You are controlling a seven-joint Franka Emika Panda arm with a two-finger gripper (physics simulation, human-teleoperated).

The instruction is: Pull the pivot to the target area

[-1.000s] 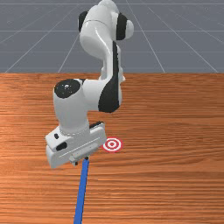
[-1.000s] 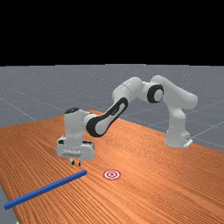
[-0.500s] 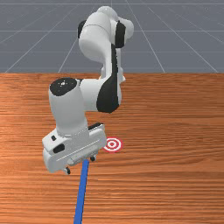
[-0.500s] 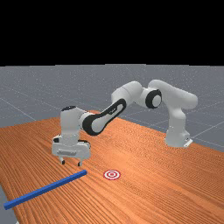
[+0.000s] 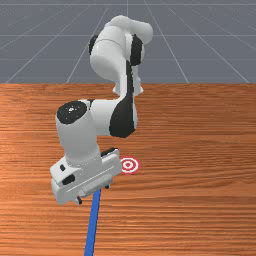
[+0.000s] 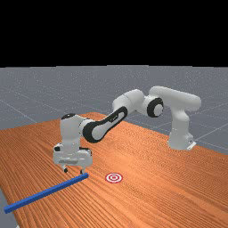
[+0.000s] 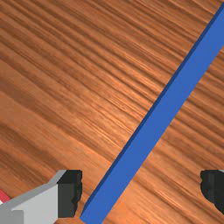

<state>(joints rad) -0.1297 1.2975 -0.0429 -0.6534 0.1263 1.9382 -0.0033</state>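
My gripper (image 6: 74, 171) hangs above the blue bar's near end in the far view, with its fingers spread. In the front view the gripper (image 5: 93, 194) is over the bar's upper end and partly hides it. The long blue bar (image 6: 46, 191) lies flat on the table, and in the front view the bar (image 5: 92, 225) runs down to the picture's bottom edge. In the wrist view the blue bar (image 7: 153, 122) passes slantwise, its end between the two fingers of the gripper (image 7: 141, 192), touching neither. The red-and-white target (image 5: 128, 165) is printed beside the hand.
The wooden table (image 5: 200, 210) extends around the bar and target. In the far view the target (image 6: 114, 177) lies to the right of the bar's end, and the arm's base stands farther back at the right. One table edge runs near the bar's far end at the left.
The fingers went from close together to wide apart. My hand first shifted toward the front view's left and then came lower over the bar's end. The bar has stayed in place.
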